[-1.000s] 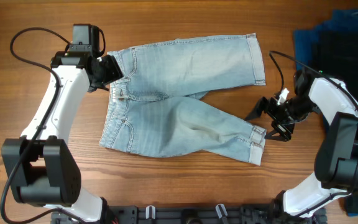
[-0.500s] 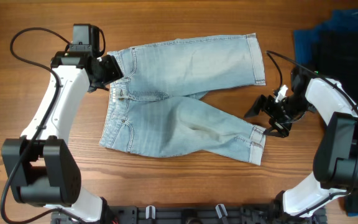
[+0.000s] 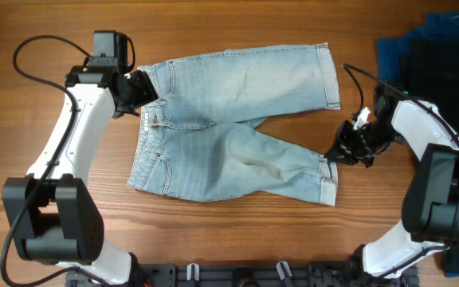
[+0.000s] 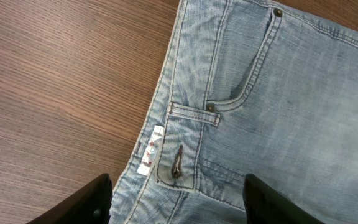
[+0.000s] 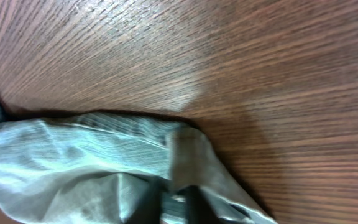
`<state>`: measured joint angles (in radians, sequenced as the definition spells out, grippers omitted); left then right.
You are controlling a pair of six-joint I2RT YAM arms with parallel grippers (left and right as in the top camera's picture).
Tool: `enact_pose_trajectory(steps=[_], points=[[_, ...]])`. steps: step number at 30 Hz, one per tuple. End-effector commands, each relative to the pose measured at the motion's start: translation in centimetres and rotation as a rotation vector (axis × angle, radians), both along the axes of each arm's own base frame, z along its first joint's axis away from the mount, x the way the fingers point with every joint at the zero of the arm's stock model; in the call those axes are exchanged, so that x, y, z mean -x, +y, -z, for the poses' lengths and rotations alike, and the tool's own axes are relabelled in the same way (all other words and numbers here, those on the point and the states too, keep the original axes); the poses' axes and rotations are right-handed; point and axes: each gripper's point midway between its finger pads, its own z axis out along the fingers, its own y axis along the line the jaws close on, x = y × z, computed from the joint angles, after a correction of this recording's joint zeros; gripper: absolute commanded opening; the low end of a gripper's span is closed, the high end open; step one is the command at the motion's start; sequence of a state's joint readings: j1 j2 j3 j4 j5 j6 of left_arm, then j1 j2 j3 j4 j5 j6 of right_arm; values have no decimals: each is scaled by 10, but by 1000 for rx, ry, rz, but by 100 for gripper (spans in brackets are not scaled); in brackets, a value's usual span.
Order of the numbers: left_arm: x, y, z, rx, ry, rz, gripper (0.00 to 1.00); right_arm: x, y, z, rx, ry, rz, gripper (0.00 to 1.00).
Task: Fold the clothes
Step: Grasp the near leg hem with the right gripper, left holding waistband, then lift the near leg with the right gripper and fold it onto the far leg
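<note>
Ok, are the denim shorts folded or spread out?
Spread out: the denim shorts lie flat, both legs splayed apart; the right gripper pinches the lower cuff.

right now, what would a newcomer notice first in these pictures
The light blue denim shorts spread flat across the middle of the wooden table stand out most. The right gripper is shut on the cuffed hem of the nearer leg, while the left gripper hangs open over the waistband. A dark blue cloth and a black garment lie at the right edge.

left end effector (image 3: 151,94): fingers apart, arm stretched forward | right end effector (image 3: 331,155): fingers pinched together
</note>
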<state>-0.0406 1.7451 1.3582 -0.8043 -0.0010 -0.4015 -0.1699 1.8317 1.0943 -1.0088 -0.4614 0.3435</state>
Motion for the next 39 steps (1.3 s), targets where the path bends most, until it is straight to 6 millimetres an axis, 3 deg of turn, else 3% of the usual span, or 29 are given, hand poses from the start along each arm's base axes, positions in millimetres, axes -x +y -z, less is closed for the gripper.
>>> enact_pose_trajectory(steps=[1, 3, 8, 17, 19, 22, 28, 32, 39], points=[[0, 0, 4, 9, 10, 0, 68, 3, -8, 9, 58, 9, -19, 4], [0, 0, 4, 9, 10, 0, 67, 1, -13, 11, 91, -3, -38, 4], [1, 1, 4, 6, 10, -2, 67, -24, -23, 12, 119, -119, -52, 4], [5, 3, 6, 13, 30, -21, 66, -111, -69, -22, 313, -413, -22, 4], [10, 8, 8, 26, 52, -48, 66, -125, -71, -30, 329, -481, -55, 4], [17, 11, 10, 86, 83, -62, 66, -108, -63, -26, 284, -413, -61, 4], [18, 31, 10, 95, 87, -119, 68, -32, -39, -22, 154, -103, -92, 34], [15, 31, 9, 94, 73, -118, 70, -22, -36, -20, 143, -65, -91, 44], [15, 31, 9, 94, 73, -118, 71, -13, -16, 3, 36, -82, -58, 45]])
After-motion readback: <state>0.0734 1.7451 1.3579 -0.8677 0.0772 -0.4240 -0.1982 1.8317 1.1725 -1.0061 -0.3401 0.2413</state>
